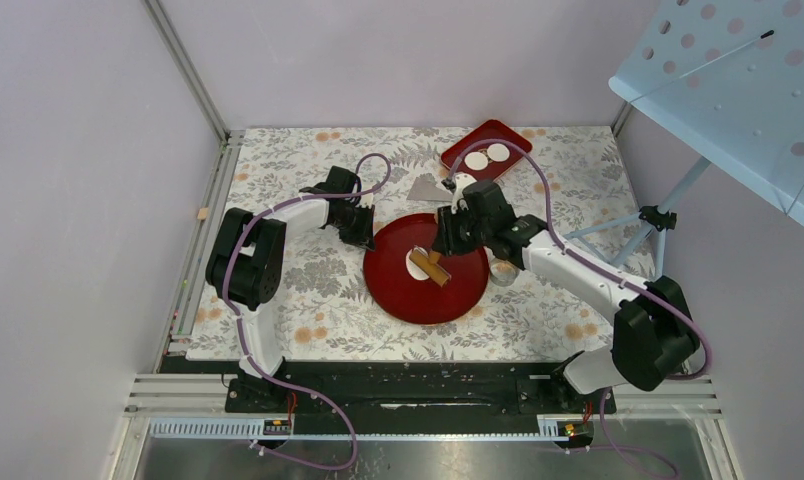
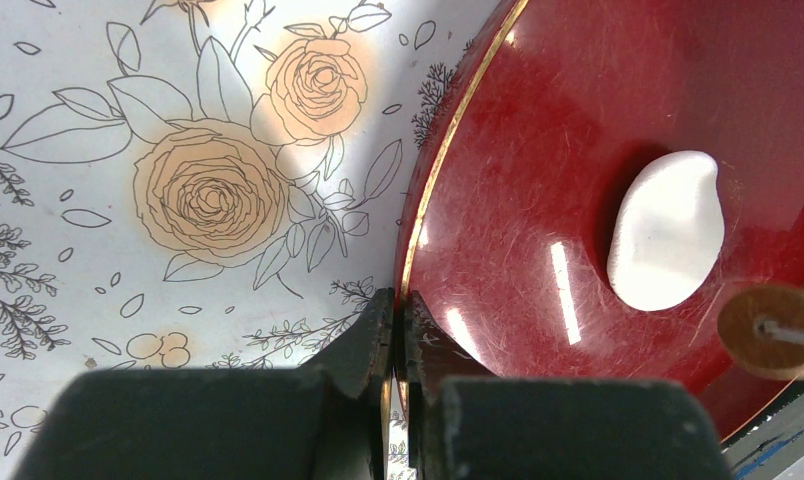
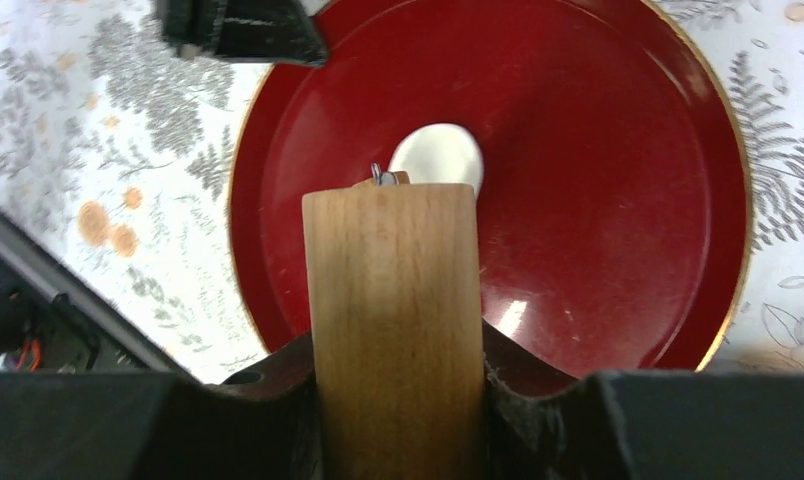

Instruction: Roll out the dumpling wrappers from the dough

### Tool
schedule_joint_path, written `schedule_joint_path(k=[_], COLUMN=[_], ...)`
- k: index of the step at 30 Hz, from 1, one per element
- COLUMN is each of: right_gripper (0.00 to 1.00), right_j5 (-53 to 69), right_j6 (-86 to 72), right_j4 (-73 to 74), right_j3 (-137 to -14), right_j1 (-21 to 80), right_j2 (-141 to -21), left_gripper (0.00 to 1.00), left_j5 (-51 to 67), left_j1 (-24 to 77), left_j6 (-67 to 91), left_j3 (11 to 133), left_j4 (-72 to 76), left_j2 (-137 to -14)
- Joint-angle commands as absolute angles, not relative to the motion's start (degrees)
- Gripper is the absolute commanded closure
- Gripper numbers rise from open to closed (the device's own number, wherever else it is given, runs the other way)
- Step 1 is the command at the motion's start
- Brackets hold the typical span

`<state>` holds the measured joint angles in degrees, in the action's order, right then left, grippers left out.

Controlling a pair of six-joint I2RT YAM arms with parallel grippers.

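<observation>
Left wrist view: oval dough (image 2: 666,232) runs up-right — left jaws pinch plate (image 2: 456,140) rim, right jaws clamp roller (image 3: 393,320).

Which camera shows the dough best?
The left wrist view: the dough lies large and uncovered on the red plate. In the right wrist view the rolling pin hides its near edge; in the top view it is tiny, partly under the pin.

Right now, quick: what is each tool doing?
Left tool: closed on the rim of the red plate.
Right tool: closed on the wooden rolling pin.
</observation>
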<state>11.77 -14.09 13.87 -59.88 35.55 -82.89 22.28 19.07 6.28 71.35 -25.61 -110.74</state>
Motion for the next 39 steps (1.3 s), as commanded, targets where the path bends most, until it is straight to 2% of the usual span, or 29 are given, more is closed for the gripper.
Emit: schedule_joint_path(k=[1, 7, 27, 39], right_gripper=[1.0, 1.0, 1.0, 1.0], right_j5=[4.01, 2.06, 0.29, -1.72], right_j6=[-16.78, -19.42, -20.83, -19.21], right_j4=[7.21, -0.09, -4.94, 3.24], right_j3=[-57.6, -56.21, -55.34, -54.4], right_j1=[35.45, 35.51, 35.88, 38.38], right_j2=[-82.81, -85.83, -87.99, -93.68], left_gripper=[1.0, 1.0, 1.0, 1.0], left_j5=[21.92, 21.91, 22.01, 22.27], left_j1=[18.79, 18.74, 18.81, 18.71], left_j6=[5.95, 5.94, 5.89, 5.8], left_j3=[71.97, 72.01, 72.07, 71.99], left_j4=[-26.88, -26.95, -26.88, -26.99], left_j2=[-112.1, -112.12, -112.17, -112.1])
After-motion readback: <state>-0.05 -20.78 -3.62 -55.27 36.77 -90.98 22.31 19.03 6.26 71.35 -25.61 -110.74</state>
